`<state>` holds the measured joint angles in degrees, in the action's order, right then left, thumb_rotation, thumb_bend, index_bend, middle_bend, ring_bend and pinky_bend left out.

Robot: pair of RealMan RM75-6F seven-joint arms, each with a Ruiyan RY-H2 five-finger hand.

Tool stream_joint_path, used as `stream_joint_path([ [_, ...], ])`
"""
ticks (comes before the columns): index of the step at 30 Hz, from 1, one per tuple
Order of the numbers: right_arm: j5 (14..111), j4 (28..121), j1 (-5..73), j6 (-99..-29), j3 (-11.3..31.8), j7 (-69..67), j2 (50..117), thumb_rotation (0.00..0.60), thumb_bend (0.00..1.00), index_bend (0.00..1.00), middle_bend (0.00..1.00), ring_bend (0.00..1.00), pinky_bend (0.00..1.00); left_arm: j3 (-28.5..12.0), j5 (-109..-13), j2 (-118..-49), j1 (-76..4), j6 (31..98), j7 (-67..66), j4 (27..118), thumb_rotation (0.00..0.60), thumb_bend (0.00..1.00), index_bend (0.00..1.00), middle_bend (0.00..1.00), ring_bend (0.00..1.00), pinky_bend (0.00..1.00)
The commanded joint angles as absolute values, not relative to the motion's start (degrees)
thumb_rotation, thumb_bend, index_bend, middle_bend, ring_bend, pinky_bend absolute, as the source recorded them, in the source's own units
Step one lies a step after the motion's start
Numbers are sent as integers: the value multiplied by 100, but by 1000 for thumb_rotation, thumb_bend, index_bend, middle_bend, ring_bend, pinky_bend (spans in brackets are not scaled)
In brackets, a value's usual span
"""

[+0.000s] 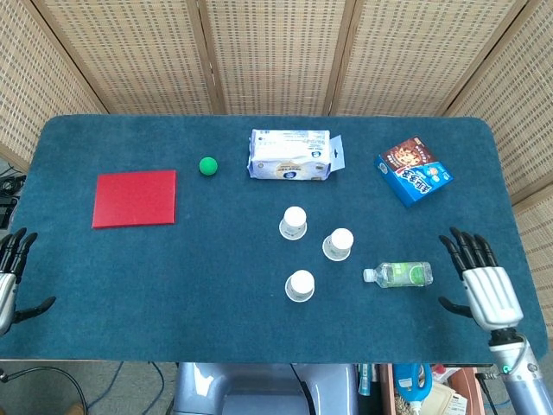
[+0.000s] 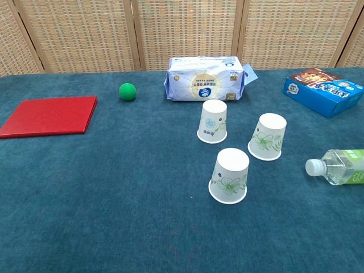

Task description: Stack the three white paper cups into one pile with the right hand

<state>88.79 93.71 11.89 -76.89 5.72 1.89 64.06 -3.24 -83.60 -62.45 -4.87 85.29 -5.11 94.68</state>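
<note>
The right hand [image 1: 480, 284] hovered empty, fingers spread, right of the water bottle [image 1: 398, 275]; three upside-down paper cups [image 1: 338, 244] stood separate, just left of that bottle. It should pass above the bottle and grip the nearest cup's sides lightly

Cups [image 2: 229, 176] white, green leaf print; tabletop [image 2: 114, 187] dark teal; pad [image 2: 48, 115] red; ball [image 2: 127, 91] green; box [image 2: 323, 90] blue; bottle [image 2: 341, 166] green-labelled.
</note>
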Motion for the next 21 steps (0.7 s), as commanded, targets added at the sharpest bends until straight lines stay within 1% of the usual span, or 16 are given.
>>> stream_joint_path([
  [1, 8578, 9369, 2088, -6467, 896, -244, 6488, 600, 0, 0, 20, 0, 0, -376, -8250, -6271, -514, 8478, -555, 9428, 600, 67, 0, 0, 0, 0],
  [3, 8342, 9271, 2350, -6076, 997, -284, 6623, 600, 0, 2, 59, 0, 24, -411, -8181, -6294, -528, 8458, -590, 9392, 600, 67, 0, 0, 0, 0],
  [5, 8092, 9159, 2607, -5716, 1080, -167, 6790, 600, 0, 12, 98, 0, 90, -445, -8096, -6310, -550, 8407, -582, 9357, 600, 68, 0, 0, 0, 0],
  [7, 7872, 9091, 2769, -5527, 1145, 3, 6933, 600, 0, 29, 136, 10, 143, -467, -8038, -6317, -571, 8360, -579, 9331, 600, 68, 0, 0, 0, 0],
  [9, 7665, 9067, 2906, -5412, 1217, 144, 7084, 600, 0, 53, 171, 39, 166, -483, -7987, -6323, -591, 8310, -574, 9318, 600, 67, 0, 0, 0, 0],
  [12, 7324, 9048, 3139, -5231, 1318, 413, 7335, 600, 0, 133, 222, 84, 206, -509, -7909, -6333, -639, 8213, -585, 9303, 600, 67, 0, 0, 0, 0],
  [14, 7105, 9042, 3298, -5114, 1352, 658, 7482, 600, 15, 167, 244, 104, 237, -525, -7860, -6331, -680, 8135, -605, 9317, 600, 68, 0, 0, 0, 0],
  [17, 6749, 8963, 3488, -5020, 1386, 1025, 7698, 600, 49, 168, 259, 117, 259, -544, -7830, -6328, -710, 8103, -630, 9327, 600, 67, 0, 0, 0, 0],
  [21, 6276, 8818, 3696, -4878, 1413, 1288, 7975, 600, 64, 168, 266, 124, 275, -545, -7796, -6324, -730, 8057, -616, 9324, 600, 68, 0, 0, 0, 0],
])
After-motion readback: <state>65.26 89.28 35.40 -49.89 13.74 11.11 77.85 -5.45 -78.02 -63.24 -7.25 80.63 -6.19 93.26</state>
